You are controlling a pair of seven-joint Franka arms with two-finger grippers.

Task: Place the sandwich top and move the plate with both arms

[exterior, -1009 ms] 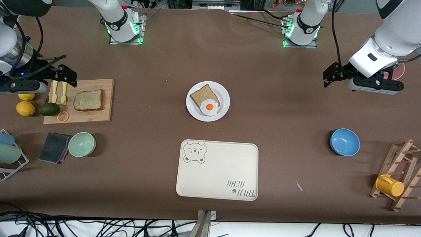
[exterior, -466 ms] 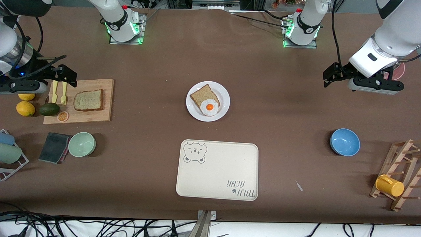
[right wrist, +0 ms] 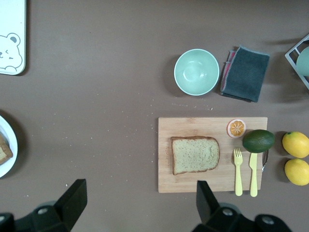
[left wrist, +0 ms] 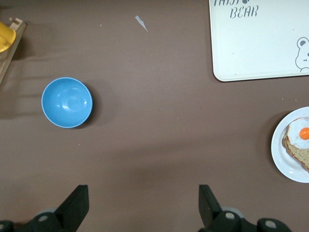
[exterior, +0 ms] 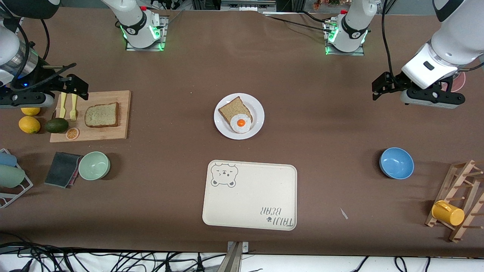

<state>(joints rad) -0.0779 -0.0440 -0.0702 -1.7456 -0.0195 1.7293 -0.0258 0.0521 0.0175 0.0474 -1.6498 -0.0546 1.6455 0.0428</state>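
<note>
The sandwich top (exterior: 101, 115), a light tan bread slice, lies on a wooden cutting board (exterior: 121, 128) toward the right arm's end; it also shows in the right wrist view (right wrist: 195, 154). The white plate (exterior: 258, 110) sits mid-table with a darker slice (exterior: 231, 108) and a fried egg (exterior: 241, 123) on it; its rim shows in the left wrist view (left wrist: 281, 155). My right gripper (exterior: 77, 87) (right wrist: 140, 188) is open and empty over the board's edge. My left gripper (exterior: 378, 87) (left wrist: 142, 193) is open and empty over bare table at the left arm's end.
A cream bear-print tray (exterior: 249, 194) lies nearer the front camera than the plate. A blue bowl (exterior: 396, 163) and a wooden rack with a yellow cup (exterior: 448, 212) are at the left arm's end. A green bowl (exterior: 94, 165), grey cloth (exterior: 62, 169), avocado (exterior: 57, 125) and lemons (exterior: 29, 124) are by the board.
</note>
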